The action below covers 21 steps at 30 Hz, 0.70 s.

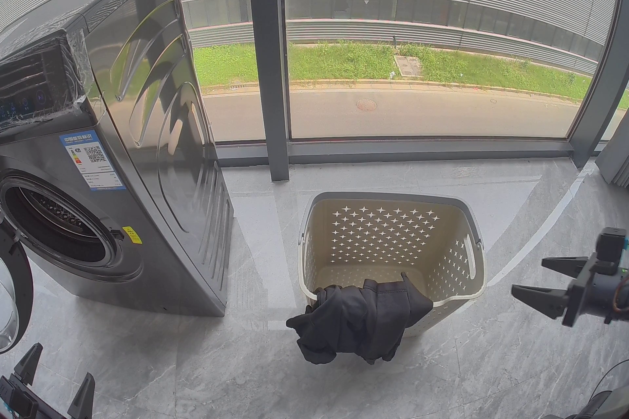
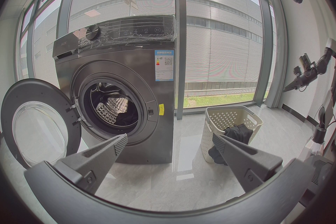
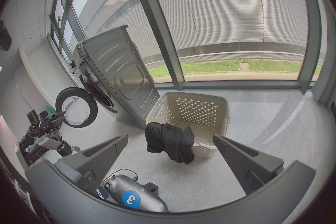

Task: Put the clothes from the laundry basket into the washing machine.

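A cream laundry basket (image 1: pixel 472 256) stands on the grey floor by the window. A black garment (image 1: pixel 357 319) hangs over its near rim, spilling outside; the same garment (image 3: pixel 169 140) drapes the basket (image 3: pixel 210 109) in the right wrist view. At the left stands the grey washing machine (image 1: pixel 164 132) with its round door (image 2: pixel 35 119) swung open; something dark lies in the drum (image 2: pixel 113 109). My left gripper (image 1: pixel 56 382) is open, low in front of the machine. My right gripper (image 1: pixel 547 283) is open, to the right of the basket and above the floor.
A tall window with a dark upright post (image 1: pixel 268 47) runs behind the basket and machine. Bare floor (image 1: pixel 249 361) lies between the machine, the basket and me. In the left wrist view the basket (image 2: pixel 224 119) stands right of the machine (image 2: pixel 140 95).
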Available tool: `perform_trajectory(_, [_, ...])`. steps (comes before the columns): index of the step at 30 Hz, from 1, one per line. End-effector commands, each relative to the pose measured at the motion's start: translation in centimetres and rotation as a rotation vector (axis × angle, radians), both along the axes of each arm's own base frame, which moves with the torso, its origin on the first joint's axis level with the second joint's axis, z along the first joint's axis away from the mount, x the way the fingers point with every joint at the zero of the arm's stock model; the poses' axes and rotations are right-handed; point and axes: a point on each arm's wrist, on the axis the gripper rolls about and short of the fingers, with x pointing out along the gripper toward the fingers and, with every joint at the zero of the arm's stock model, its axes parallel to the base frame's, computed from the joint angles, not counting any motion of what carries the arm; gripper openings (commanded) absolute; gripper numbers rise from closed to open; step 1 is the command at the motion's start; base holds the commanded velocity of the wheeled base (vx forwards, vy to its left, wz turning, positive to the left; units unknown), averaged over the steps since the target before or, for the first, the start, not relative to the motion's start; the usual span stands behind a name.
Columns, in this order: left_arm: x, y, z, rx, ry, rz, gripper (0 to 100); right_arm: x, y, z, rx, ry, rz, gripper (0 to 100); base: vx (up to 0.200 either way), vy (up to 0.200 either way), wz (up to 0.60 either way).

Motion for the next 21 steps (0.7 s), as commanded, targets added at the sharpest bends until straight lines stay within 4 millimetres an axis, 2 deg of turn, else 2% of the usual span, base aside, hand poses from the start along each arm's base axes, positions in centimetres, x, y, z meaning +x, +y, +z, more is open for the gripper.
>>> perform_trajectory(1, [0.0, 0.0, -0.5, 0.003, 0.001, 0.002, 100, 6.6, 2.7, -3.9, -0.039, 0.169, 0.058, 100, 0.000, 0.000, 0.00])
perform_trajectory(12, [0.0, 0.0, -0.5, 0.011, 0.001, -0.011, 100, 11.2, 4.3, -6.9, -0.035, 0.171, 0.057, 100, 0.000, 0.000, 0.00])
perform_trajectory(16, [0.0, 0.0, -0.5, 0.005, 0.000, -0.006, 100, 13.0, 5.3, -8.8, -0.051, 0.196, 0.038, 100, 0.000, 0.000, 0.00])
perform_trajectory(21, [0.0, 0.0, -0.5, 0.006, 0.001, -0.001, 100, 14.2, 6.3, -10.9, -0.045, 0.212, 0.048, 100, 0.000, 0.000, 0.00])
